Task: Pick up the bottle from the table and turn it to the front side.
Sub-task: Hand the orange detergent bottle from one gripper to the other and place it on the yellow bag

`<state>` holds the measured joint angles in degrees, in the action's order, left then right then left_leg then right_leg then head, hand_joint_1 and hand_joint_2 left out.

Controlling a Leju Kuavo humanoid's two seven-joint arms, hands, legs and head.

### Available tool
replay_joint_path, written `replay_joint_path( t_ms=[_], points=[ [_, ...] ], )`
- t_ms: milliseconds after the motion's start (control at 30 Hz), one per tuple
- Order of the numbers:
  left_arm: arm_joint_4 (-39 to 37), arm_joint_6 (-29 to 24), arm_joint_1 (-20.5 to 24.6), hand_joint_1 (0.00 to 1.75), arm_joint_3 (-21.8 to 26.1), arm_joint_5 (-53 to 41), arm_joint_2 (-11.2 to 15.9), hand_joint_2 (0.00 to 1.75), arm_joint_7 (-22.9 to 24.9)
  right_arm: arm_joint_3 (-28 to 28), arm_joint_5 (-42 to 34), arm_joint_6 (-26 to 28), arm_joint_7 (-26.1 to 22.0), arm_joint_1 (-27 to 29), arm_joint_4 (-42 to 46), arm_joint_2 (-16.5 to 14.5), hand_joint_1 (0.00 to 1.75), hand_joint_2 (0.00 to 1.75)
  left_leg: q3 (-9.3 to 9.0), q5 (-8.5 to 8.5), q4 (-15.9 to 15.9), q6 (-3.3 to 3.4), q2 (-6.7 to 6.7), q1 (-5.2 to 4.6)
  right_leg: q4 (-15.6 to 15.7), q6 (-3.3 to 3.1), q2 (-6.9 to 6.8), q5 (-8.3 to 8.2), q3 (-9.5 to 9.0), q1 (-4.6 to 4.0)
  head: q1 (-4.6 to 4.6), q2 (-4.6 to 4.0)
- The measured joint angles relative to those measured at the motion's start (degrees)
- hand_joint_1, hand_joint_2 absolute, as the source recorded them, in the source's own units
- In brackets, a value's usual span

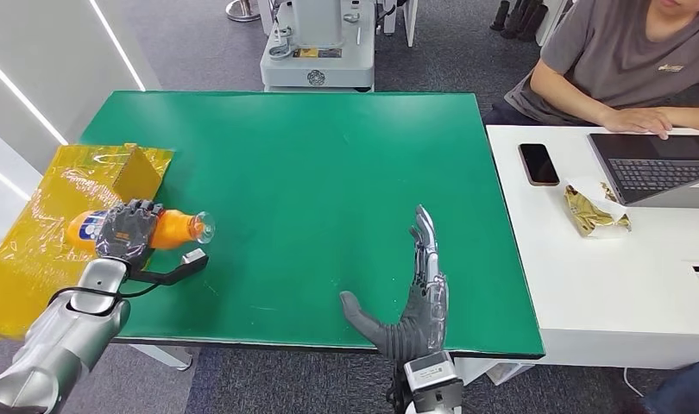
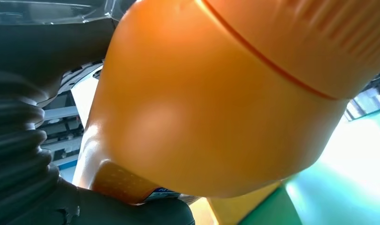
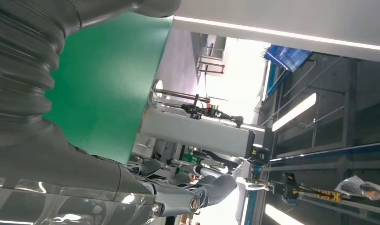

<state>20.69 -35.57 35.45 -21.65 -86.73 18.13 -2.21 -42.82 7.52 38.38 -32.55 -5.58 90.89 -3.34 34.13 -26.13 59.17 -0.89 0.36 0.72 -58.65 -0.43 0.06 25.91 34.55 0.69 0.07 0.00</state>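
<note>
i'm looking down on a green table [image 1: 329, 172] with a white desk [image 1: 605, 285] butted against its right side and grey carpet all round. the bottle [image 1: 169, 228] is at the table's left edge, orange with a blue-and-white label, lying near horizontal with its clear neck pointing right, just over the border between the green top and a yellow crinkled wrapper [image 1: 35, 233] with a small yellow box [image 1: 135, 171] behind it. my left hand [image 1: 129, 228] has its dark fingers wrapped over the bottle's middle, the thumb reaching under toward the neck; from the left wrist the orange body [image 2: 216, 103] crowds the lens. i can't tell whether the bottle touches the surface. my right hand [image 1: 413, 302] is held up in the air near the table's front, fingers straight and together, thumb spread, holding nothing. on the desk sit a phone [image 1: 538, 164], a laptop [image 1: 661, 168] and a gold wrapper [image 1: 595, 214], with a person [image 1: 622, 60] seated there.
</note>
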Motion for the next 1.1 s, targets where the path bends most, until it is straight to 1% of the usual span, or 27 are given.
replay_joint_path(
  t_ms=[233, 533, 567, 667, 700, 833, 1100],
  points=[
    [-0.9, -3.6, -3.2, 1.75, -1.4, 0.0, 0.0, 1.75, 1.1, 0.0, 1.0, -1.1, 1.2, 0.9, 0.4, 1.0, 0.00, 1.75, 0.00, 0.00, 0.0, 0.00, 0.00, 0.00, 0.0, 0.00, 0.00, 0.00, 0.01, 0.00, 0.00, 0.00],
    [-1.0, -4.7, -5.1, 1.75, -1.7, 0.0, -0.2, 1.75, 2.1, 0.0, 1.5, -2.6, 1.9, 1.3, 0.4, 1.8, 0.00, 1.75, -0.02, 0.00, 0.0, 0.00, 0.01, 0.00, 0.0, 0.00, 0.00, 0.00, -0.01, 0.00, 0.00, 0.00],
    [-0.9, -4.9, -5.4, 1.69, -1.7, 0.0, -0.3, 1.75, 2.4, 0.0, 1.5, -2.9, 2.1, 1.4, 0.4, 1.9, 0.00, 1.75, -0.03, 0.00, 0.0, -0.01, 0.01, 0.00, 0.0, 0.00, 0.00, 0.00, -0.01, 0.00, 0.00, 0.00],
    [-0.5, -5.0, -6.3, 0.38, -1.7, 0.0, -0.4, 1.75, 3.2, 0.0, 1.5, -3.9, 2.4, 1.5, 0.4, 1.9, 0.00, 1.75, -0.04, -0.01, 0.0, -0.02, 0.02, -0.01, 0.0, 0.00, 0.01, 0.00, -0.01, 0.00, 0.01, 0.00],
    [-0.4, -5.0, -6.6, 0.00, -1.7, 0.0, -0.4, 1.75, 3.4, 0.0, 1.6, -4.1, 2.4, 1.5, 0.4, 1.9, 0.00, 1.75, -0.05, -0.01, 0.0, -0.02, 0.02, -0.01, 0.0, 0.00, 0.01, 0.00, -0.02, 0.00, 0.01, 0.00],
    [-0.3, -5.1, -7.7, 0.00, -1.6, 0.0, -0.8, 1.75, 3.4, 0.0, 1.7, -5.2, 2.2, 1.4, 0.4, 1.9, 0.00, 1.75, -0.05, -0.01, 0.0, -0.02, -0.01, 0.00, 0.0, 0.00, -0.02, 0.00, -0.01, 0.00, 0.00, 0.00],
    [-0.3, -5.0, -7.9, 0.00, -1.0, 0.0, -1.3, 1.75, 3.5, 0.1, 1.3, -5.8, 1.5, 0.9, -0.1, 1.9, 0.00, 1.75, -0.06, 0.00, 0.0, -0.03, -0.02, 0.00, 0.0, -0.01, -0.05, 0.00, -0.06, 0.00, 0.02, 0.00]
  ],
)
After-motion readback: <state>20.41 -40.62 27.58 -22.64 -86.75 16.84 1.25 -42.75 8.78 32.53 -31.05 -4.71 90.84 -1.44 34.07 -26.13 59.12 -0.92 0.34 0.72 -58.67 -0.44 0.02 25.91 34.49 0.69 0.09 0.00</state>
